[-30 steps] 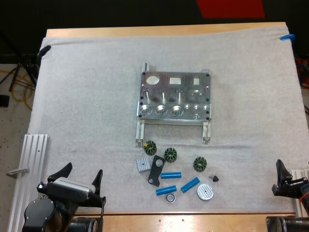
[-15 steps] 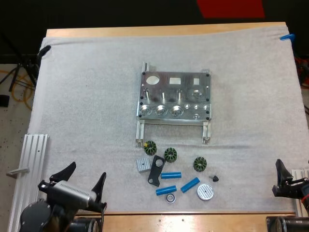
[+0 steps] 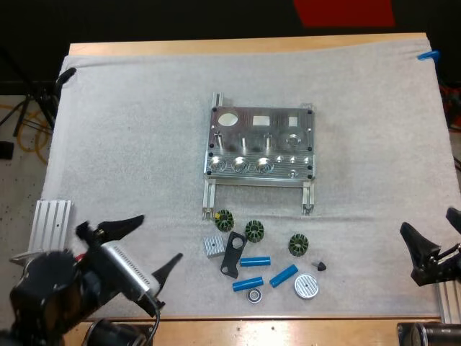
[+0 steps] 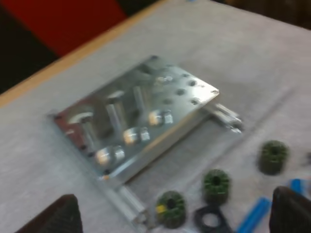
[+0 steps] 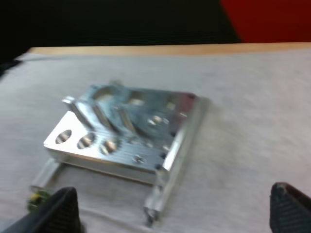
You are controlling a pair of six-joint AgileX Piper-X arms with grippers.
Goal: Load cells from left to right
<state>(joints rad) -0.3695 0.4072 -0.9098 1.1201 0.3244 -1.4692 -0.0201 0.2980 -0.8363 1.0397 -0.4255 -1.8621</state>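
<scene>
Hovering off the fixture's [image 3: 261, 142] near-left corner, well apart from it, the left gripper [image 3: 161, 237] is released: its fingers [image 3: 119, 226] are spread wide over the mat [image 3: 130, 130] and touch nothing. A rail [image 3: 50, 227] lies farther left of the fixture, at the mat's edge.

The fixture sits mid-mat on the tabletop [image 3: 245, 45], with its legs pointing to the near side. All the loose parts lie on the mat on that near side, apart from the fixture. Three green rings [image 3: 225, 219] run from its left leg out toward the right. Nearer than the first ring is a grey finned block [image 3: 214, 246], with a black bracket [image 3: 232, 254] just beside it. Both lie between the left gripper and the cells [image 3: 255, 262].

The three cells lie flat, nearer than the rings. One is right of the bracket, one is nearer with a small bearing [image 3: 253, 295] just beside it, and one is tilted farther right. A silver disc [image 3: 306, 287] sits at the tilted cell's right end, and a small black cone [image 3: 321, 265] lies beyond the disc.

Well off the fixture's near-right corner, at the mat's right edge, the right gripper [image 3: 426, 220] is also released, its jaws apart and holding nothing. A second rail [image 3: 448, 306] lies just beside it.
</scene>
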